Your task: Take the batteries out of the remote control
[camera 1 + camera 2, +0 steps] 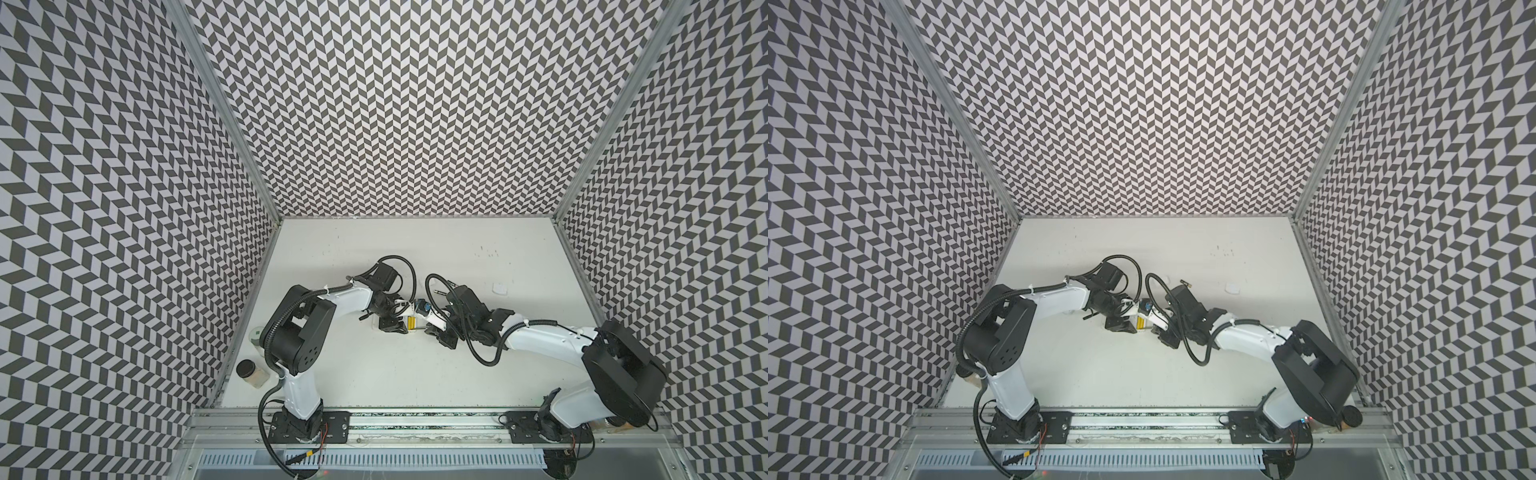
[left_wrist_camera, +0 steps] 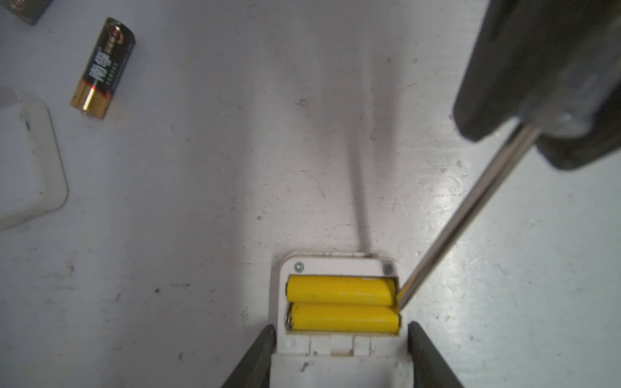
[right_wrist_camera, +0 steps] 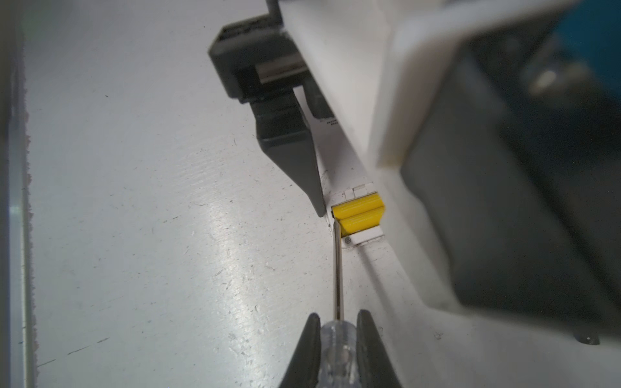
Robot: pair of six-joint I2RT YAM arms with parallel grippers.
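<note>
abt partway: cover [image 2: 27, 161] off & a black battery [image 2: 102, 69] on the table, both lying well apart from the remote [image 2: 339, 265]. two yellow batteries [image 2: 339, 289] still seated in remote's bay, side by side, long axes crosswise to remote's length, ends facing its long edges. left gripper [image 2: 341, 329] half-open, clamping remote's sides. right gripper [image 3: 338, 317] nearly closed on screwdriver [image 3: 337, 268] handle, tip at the yellow batteries' end by remote's bay wall.
</note>
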